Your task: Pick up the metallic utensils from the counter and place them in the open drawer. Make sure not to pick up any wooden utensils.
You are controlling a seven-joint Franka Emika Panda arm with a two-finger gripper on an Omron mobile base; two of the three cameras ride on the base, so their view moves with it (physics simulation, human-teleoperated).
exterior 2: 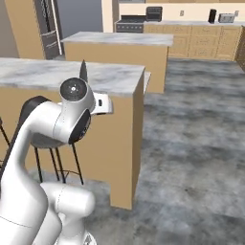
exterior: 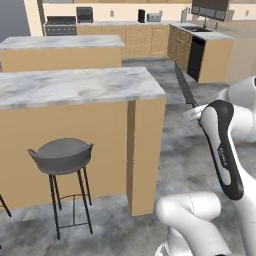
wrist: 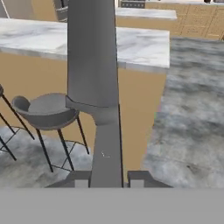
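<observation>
Dark-bladed, the knife (exterior: 185,88) rises point-up from the end effector (exterior: 196,113) in the left base view, held in the air off the right end of the marble desk (exterior: 75,86), above the grey floor (exterior: 175,150) and well right of the grey stool (exterior: 62,156). From the right base view, just the blade tip (exterior 2: 83,70) pokes up behind the arm's round joint (exterior 2: 74,91), in front of the desk's top (exterior 2: 57,74). Along the hand view, the end effector (wrist: 106,180) is closed narrow on the knife's handle (wrist: 107,153), its fingertips (wrist: 80,180) on either side, and the broad blade (wrist: 92,52) runs straight away from it up the middle, across the desk's edge (wrist: 144,48), with the stool (wrist: 46,111) to its left.
</observation>
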